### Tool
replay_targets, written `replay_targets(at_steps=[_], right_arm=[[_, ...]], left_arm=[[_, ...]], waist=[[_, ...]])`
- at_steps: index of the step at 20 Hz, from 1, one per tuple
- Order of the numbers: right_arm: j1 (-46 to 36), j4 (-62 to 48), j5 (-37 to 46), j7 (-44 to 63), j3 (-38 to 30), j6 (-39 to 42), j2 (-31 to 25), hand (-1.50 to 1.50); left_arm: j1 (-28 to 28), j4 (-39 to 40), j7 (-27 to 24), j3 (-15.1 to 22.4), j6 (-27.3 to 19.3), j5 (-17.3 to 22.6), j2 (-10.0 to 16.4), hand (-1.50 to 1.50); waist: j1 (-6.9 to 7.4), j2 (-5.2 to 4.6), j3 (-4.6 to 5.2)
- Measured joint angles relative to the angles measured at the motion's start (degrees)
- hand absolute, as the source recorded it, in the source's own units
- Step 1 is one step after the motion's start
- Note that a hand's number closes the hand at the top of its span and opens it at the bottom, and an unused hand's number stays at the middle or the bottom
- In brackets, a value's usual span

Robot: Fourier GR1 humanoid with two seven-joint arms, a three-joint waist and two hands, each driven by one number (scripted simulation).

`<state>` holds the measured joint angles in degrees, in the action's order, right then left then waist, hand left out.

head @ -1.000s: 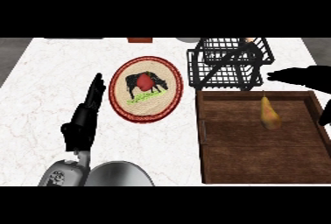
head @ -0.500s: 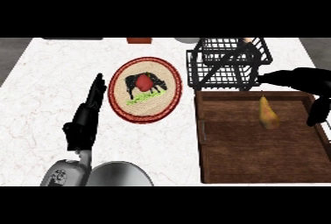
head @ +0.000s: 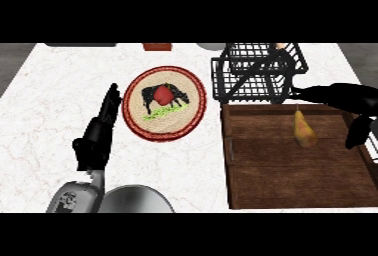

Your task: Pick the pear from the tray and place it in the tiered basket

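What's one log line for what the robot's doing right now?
right hand open by pear | pear in tray, not held | basket behind tray | left hand open, resting at left

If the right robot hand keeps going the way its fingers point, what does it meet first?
The right robot hand likely meets the tiered basket first, not the pear; depth unclear.
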<state>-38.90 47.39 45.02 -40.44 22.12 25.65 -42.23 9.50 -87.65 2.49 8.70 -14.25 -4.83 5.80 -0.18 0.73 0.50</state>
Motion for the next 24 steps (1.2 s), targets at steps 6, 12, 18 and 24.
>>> replay_targets(at_steps=[6, 12, 18, 24], right_arm=[[-0.3, -1.19, 0.33, -0.27, 0.02, 0.21, 0.71, -1.5], [1.5, -0.79, -0.53, 1.05, -0.54, 0.71, 2.07, -1.5], [3.53, -2.62, -0.66, -0.86, -3.04, -3.43, 4.33, 1.5], [5.63, -0.23, 2.38, 4.17, -4.14, -10.36, 7.09, 1.5]], left_arm=[[1.06, 1.11, -0.52, -1.06, 0.46, -0.11, -0.06, 0.0], [1.2, 0.2, 0.42, -1.83, 1.18, 0.03, 0.27, 0.0], [-0.17, -1.19, 0.67, -1.4, 1.29, -0.84, -0.26, 0.0], [-0.03, 1.18, -1.35, -1.63, 1.18, -1.16, -1.18, 0.0]], waist=[[0.0, 0.06, 0.02], [-0.27, -0.01, -0.06], [-0.22, -0.01, -0.13], [-0.92, 0.16, 0.18]])
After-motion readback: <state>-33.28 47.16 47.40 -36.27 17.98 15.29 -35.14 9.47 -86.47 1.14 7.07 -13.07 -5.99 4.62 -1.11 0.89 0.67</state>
